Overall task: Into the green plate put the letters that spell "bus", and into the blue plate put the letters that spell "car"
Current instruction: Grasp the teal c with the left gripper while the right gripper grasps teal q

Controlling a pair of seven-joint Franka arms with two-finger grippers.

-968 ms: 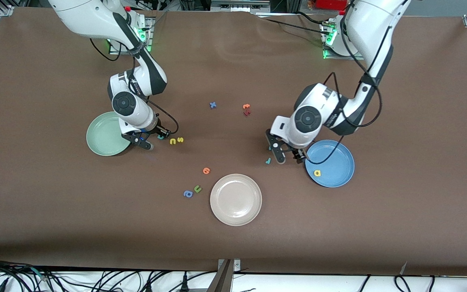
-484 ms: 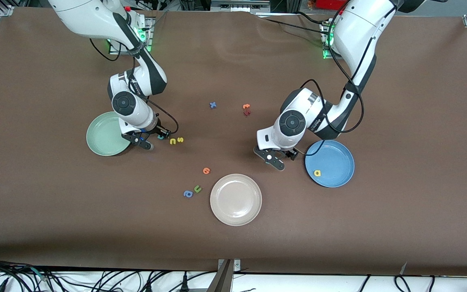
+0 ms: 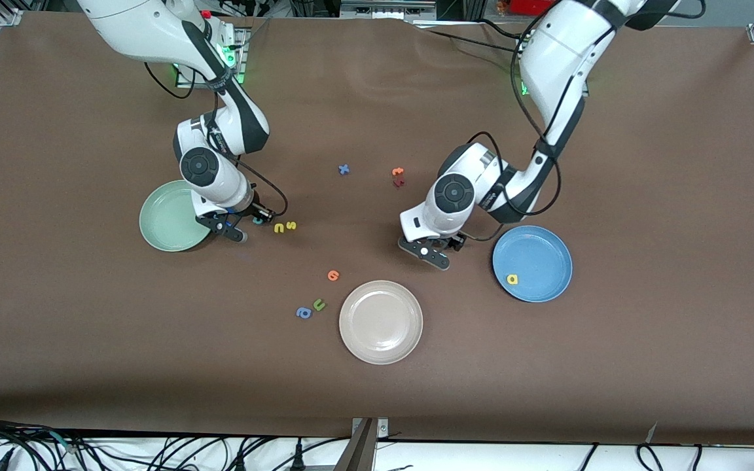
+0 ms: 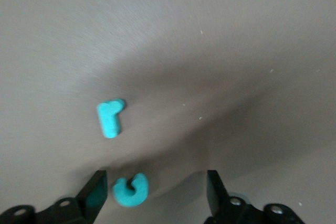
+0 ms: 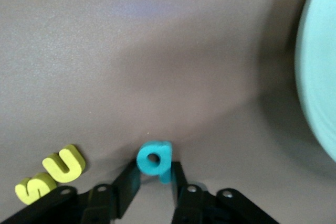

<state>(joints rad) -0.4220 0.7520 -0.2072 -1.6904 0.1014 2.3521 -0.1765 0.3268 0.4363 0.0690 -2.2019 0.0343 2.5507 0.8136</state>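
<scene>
My right gripper [image 3: 250, 223] is down at the table beside the green plate [image 3: 166, 216], closing on the teal "b" [image 5: 154, 158], which lies between its fingers [image 5: 128, 180]. The yellow "u" [image 3: 279, 227] and "s" [image 3: 291, 225] lie just past it. My left gripper [image 3: 441, 252] hangs low beside the blue plate [image 3: 540, 252], open. The teal "c" [image 4: 130, 190] lies between its fingers, close to one finger [image 4: 95, 192]. The teal "r" [image 4: 110, 118] lies just ahead. Both are hidden in the front view. The yellow "a" [image 3: 512, 279] lies in the blue plate.
A beige plate [image 3: 381, 322] sits nearer the front camera. An orange letter [image 3: 333, 275], a green "u" [image 3: 319, 304] and a blue "a" [image 3: 303, 313] lie beside it. A blue "x" [image 3: 344, 169] and orange-red letters [image 3: 398, 176] lie mid-table.
My left arm swung away from the blue plate's rim toward mid-table and now covers the teal letters. My right gripper's fingers closed in on the "b" without shifting place.
</scene>
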